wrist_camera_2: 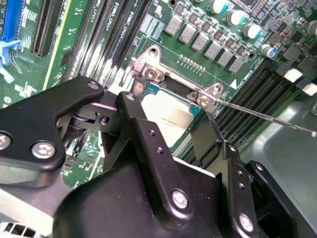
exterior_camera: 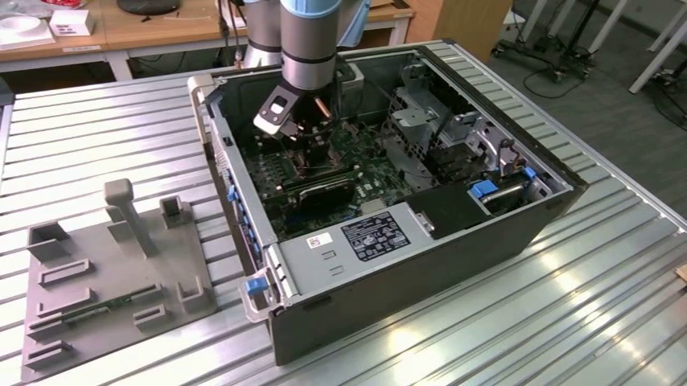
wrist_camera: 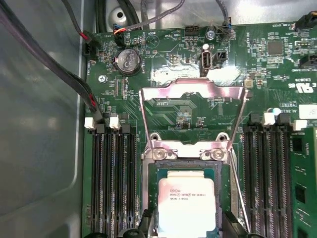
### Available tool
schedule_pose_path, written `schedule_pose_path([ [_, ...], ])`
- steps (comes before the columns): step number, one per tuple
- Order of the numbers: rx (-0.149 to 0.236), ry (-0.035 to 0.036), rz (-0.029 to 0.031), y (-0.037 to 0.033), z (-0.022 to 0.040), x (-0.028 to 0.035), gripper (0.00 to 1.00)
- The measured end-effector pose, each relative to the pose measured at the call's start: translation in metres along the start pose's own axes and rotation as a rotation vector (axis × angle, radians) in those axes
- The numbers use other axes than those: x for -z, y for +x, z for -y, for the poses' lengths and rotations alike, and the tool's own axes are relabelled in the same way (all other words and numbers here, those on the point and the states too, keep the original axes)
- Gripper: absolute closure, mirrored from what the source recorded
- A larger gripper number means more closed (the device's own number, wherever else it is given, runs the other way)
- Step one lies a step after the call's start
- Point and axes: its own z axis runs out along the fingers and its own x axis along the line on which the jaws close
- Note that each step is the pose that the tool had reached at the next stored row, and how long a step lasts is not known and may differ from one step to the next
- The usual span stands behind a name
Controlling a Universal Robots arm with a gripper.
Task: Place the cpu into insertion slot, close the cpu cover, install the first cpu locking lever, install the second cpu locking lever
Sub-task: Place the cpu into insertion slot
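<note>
Found long black memory slots (wrist_camera: 111, 183) flanking the insertion slot (wrist_camera: 149, 193) on the green motherboard (wrist_camera: 257, 67), with a coin battery (wrist_camera: 128, 60) and dark cables (wrist_camera: 64, 69) toward the case wall. Noted a thin locking lever (wrist_camera_2: 262, 119) angled out from the socket's corner. Saw the cpu cover (wrist_camera: 193, 89) open, laid back beyond its hinge, bare board showing through its window. Found the cpu (wrist_camera: 187, 201) seated flat in the slot, directly between the fingers (wrist_camera_2: 148, 139) of the end effector (wrist_camera_2: 168, 111), spread apart with one on each side of the chip; could not tell whether touching it. In the exterior view, saw the arm (exterior_camera: 306, 40) reaching down into an open computer case (exterior_camera: 429, 265) lying on a ribbed metal table (exterior_camera: 516, 322), near a grey fixture tray (exterior_camera: 108, 273), with grey floor (exterior_camera: 601, 104) past the table's edge.
</note>
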Motion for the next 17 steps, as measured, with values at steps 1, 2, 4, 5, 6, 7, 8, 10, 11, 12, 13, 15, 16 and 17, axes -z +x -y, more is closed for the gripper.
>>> schedule_pose_path([
  [1,0.000,-0.0001,0.0000,0.0000,0.0000,0.0008,0.36],
  [2,0.000,-0.0002,-0.0002,0.0001,-0.0001,0.0009,0.36],
  [4,0.000,-0.0002,-0.0002,0.0001,-0.0001,0.0009,0.36],
  [5,0.000,-0.0002,-0.0002,0.0001,0.0000,0.0009,0.36],
  [6,0.000,-0.0001,-0.0001,0.0000,0.0000,0.0009,0.36],
  [7,0.000,-0.0001,-0.0001,0.0000,-0.0001,0.0009,0.36],
  [8,0.000,0.0000,0.0000,0.0000,-0.0004,0.0010,0.36],
  [10,0.000,0.0000,0.0000,0.0001,-0.0018,0.0010,0.36],
  [11,0.000,0.0000,0.0000,0.0001,-0.0028,0.0009,0.36],
  [12,0.000,-0.0001,0.0000,0.0001,-0.0033,0.0009,0.36],
  [13,0.000,-0.0001,0.0000,0.0001,-0.0033,0.0009,0.36],
  [15,0.000,-0.0001,0.0000,0.0006,-0.0036,0.0009,0.36],
  [16,0.000,-0.0001,-0.0001,0.0013,-0.0037,0.0008,0.36],
  [17,0.000,-0.0001,0.0001,0.0019,-0.0038,0.0008,0.36],
])
